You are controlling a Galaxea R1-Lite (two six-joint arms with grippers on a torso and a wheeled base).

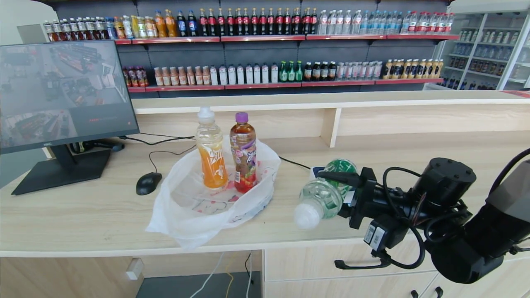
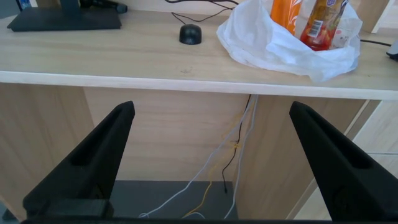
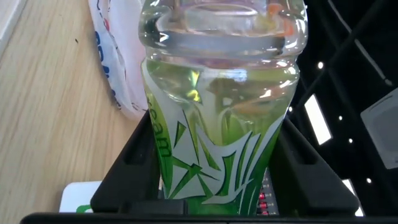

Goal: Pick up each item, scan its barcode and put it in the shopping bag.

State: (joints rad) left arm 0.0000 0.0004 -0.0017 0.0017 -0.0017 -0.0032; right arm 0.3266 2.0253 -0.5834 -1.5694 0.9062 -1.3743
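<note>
A white plastic shopping bag (image 1: 194, 207) lies open on the wooden counter (image 1: 83, 215). An orange drink bottle (image 1: 211, 155) and a purple-capped bottle (image 1: 243, 153) stand upright in it. To the right of the bag, my right gripper (image 1: 342, 194) is shut on a clear bottle with a green label (image 1: 321, 198). That bottle is held sideways above the counter, its white cap toward the front edge. The right wrist view shows the green-label bottle (image 3: 217, 124) between the fingers (image 3: 127, 168). My left gripper (image 2: 211, 162) is open, low in front of the counter edge, with the bag (image 2: 280, 46) beyond it.
A monitor (image 1: 62, 91) stands at the back left, with a black mouse (image 1: 148, 183) and cables near it. A small white device (image 1: 315, 170) sits on the counter just behind the held bottle. A raised ledge (image 1: 331, 101) runs along the back, and drink shelves stand beyond it.
</note>
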